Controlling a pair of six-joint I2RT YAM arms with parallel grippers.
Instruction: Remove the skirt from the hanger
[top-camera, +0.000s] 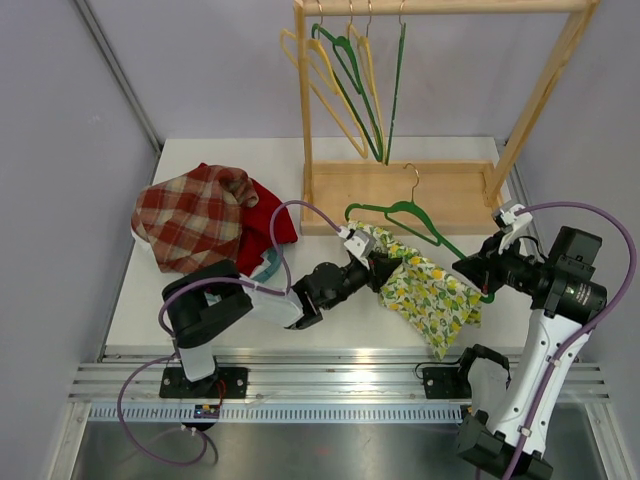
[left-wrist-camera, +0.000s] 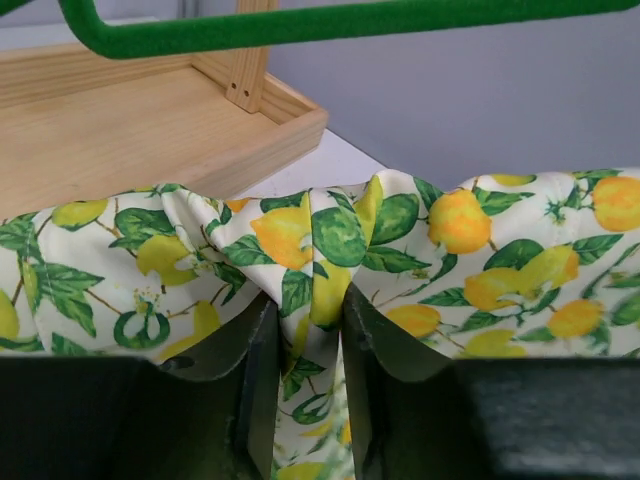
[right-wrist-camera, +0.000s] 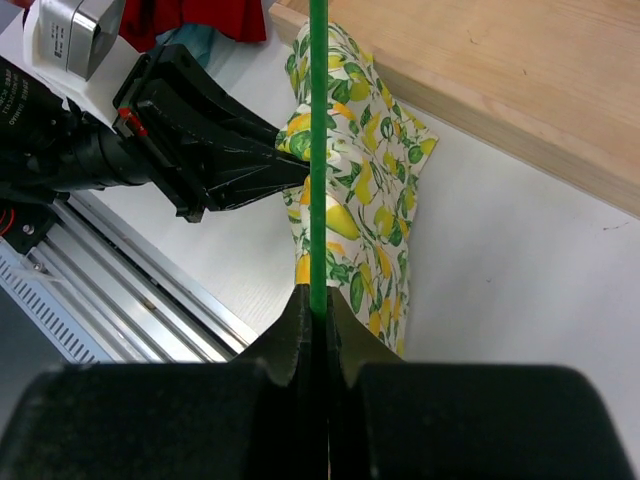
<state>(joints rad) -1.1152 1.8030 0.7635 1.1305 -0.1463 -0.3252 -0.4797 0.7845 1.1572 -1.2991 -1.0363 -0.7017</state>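
1. Surface (top-camera: 135, 300): white, carrying the rack and the cloth heap.
2. Wooden rack (top-camera: 400, 190): standing at the far side, with spare hangers (top-camera: 345, 80) hanging from its rail.
3. Checked and red cloth heap (top-camera: 205, 215): lying at the far left, well apart from the work.
4. Skirt (top-camera: 430, 295): lemon print, held up crumpled over the surface in front of the rack, between your two arms and draping off the hanger's lower bar.
5. Hanger (top-camera: 415, 218): green, held up just in front of the rack base.
6. Left hand (left-wrist-camera: 308, 300): you are pinching a raised fold of the skirt, with the jaws narrow on the cloth.
7. Right hand (right-wrist-camera: 318, 310): you are clamping the hanger's thin green bar, with the jaws fully closed on it.

Step in hand: the grips look set and the pulling apart is not yet done. Next, you are likely needing to draw the cloth away along the bar while the right hand is bracing the hanger.

Views: the left wrist camera is showing the fold between the jaws, which the overhead camera is hiding. The right wrist camera is showing the grip on the bar. No view is showing how the skirt is fastened.
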